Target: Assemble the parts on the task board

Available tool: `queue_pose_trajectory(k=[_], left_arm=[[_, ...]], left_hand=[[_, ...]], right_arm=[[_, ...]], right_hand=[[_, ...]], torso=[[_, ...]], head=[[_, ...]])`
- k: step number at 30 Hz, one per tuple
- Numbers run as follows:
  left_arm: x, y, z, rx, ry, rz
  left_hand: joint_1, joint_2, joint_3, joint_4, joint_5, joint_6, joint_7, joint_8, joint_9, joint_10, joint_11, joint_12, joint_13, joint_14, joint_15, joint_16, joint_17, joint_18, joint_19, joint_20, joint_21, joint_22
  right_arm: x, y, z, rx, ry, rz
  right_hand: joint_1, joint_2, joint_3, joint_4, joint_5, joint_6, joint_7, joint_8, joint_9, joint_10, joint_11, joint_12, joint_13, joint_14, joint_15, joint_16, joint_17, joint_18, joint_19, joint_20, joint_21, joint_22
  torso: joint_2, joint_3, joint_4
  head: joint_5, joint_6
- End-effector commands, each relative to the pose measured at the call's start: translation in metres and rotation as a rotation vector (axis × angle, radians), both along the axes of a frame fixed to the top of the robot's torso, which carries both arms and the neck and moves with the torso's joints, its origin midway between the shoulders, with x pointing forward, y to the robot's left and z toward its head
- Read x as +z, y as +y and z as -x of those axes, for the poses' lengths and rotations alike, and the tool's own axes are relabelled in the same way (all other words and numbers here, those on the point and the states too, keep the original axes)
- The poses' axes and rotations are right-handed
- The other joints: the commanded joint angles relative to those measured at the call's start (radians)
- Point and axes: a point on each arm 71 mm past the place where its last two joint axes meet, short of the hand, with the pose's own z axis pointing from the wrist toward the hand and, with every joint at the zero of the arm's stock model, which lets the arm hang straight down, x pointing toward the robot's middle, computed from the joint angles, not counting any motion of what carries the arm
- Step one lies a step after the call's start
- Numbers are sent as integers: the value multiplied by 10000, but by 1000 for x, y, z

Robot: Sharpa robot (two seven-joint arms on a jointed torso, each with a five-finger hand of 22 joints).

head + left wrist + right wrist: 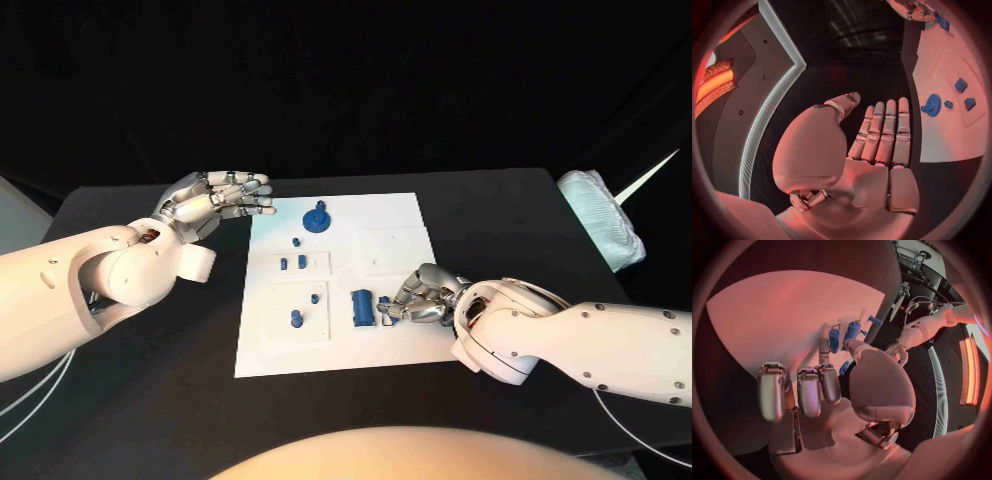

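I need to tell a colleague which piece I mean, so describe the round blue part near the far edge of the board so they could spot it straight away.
Start at the white task board in the middle of the black table. Go to its far edge, near the left hand. There lies the round blue part, a disc with a knob; the other blue pieces are smaller or blocky.

A white task board (397, 345) was set on a black bench (173, 400), and small blue parts (362, 307) were spread over it. Both arms were white, each ending in silver fingers (242, 190). A pale blue-white bundle (606, 225) was seen at the bench's edge.
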Motion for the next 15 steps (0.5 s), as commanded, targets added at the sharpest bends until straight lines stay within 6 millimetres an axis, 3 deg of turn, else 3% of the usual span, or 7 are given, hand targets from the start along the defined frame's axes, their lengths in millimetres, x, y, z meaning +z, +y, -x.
queue_pose_trajectory(k=[1,10,15], left_arm=[[1,-1,1,-141,-45,67],[1,0,1,-114,-17,63],[1,1,1,-124,-29,38]], left_hand=[[-1,50,-46,12,1,-54,88,52,-12,-89,-4,65,14,-86,-5,-16,12,99,67,-34,-57,-13],[-13,55,-51,22,0,-59,86,60,-15,-98,-4,74,13,-91,-4,-16,14,98,72,-33,-67,-19],[-13,55,-51,22,0,-59,86,60,-15,-98,-4,74,13,-91,-4,-16,14,98,72,-33,-67,-19]], right_arm=[[0,3,2,343,-37,45],[4,-2,8,326,49,-4],[5,-4,10,272,82,-9]], right_hand=[[-97,5,-64,-7,-15,49,-36,43,13,501,-59,-31,1770,916,-95,4,2060,-47,726,-82,-34,2302],[-304,199,-155,5,117,37,-41,52,31,501,-66,-42,1771,914,-100,0,2053,-42,718,-85,-62,2294],[-331,241,-164,1,147,35,-43,55,35,503,-68,-38,1774,914,-101,-1,2051,-44,719,-86,-54,2296]], torso=[[-2,2,1],[-8,-11,-22],[-5,3,-8]], head=[[2,1],[27,-17],[28,-35]])
